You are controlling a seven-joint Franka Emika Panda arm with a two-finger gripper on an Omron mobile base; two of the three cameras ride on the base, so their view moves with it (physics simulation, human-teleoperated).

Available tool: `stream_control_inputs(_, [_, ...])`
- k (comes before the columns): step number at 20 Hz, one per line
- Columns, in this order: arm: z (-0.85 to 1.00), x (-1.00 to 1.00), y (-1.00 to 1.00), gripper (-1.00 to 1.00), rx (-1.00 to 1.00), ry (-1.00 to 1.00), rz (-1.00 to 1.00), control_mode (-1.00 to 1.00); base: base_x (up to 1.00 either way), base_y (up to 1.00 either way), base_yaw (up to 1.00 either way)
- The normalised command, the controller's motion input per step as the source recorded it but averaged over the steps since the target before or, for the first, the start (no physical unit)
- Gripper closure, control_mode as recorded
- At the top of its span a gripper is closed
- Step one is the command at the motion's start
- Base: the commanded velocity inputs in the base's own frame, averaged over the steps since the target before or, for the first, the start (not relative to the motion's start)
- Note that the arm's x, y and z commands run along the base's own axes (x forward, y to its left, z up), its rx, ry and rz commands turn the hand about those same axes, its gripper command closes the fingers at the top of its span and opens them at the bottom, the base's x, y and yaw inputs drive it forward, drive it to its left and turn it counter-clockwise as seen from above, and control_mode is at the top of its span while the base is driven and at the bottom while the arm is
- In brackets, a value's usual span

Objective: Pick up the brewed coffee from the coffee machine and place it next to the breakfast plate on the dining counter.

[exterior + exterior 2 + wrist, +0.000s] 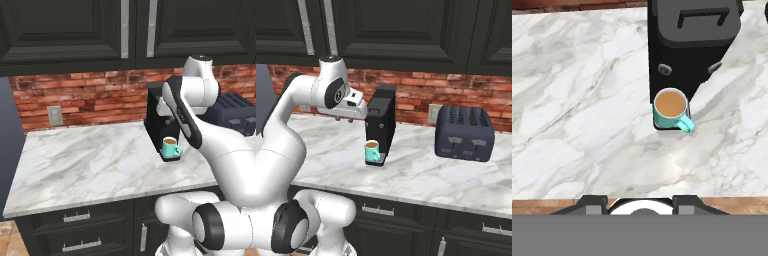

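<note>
Marble worktop [90, 165] spreads under me, coffee machine [381, 120] at the back, toaster [463, 132] well to its side. My end effector [351, 111] hangs high beside the machine; whether it's open I cannot tell. The mug [671, 111] sits on the drip tray, nearly full of brown coffee: a crooked approach could clip the machine and slosh it.

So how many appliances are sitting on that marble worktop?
2. A tall black coffee machine stands near the brick wall, with a teal mug on its drip tray. A wider dark toaster sits apart on the machine's other side. More could lie beyond the frames.
</note>
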Motion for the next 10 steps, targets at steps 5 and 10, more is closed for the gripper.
stream_control_inputs(5, [-0.1,-0.07,-0.03,-1.0,0.0,-0.02,0.01,-1.0,0.0,0.0,0.0])
stream_control_inputs(10, [-0.42,-0.03,-0.36,-1.0,0.0,-0.04,0.08,-1.0,0.0,0.0,0.0])
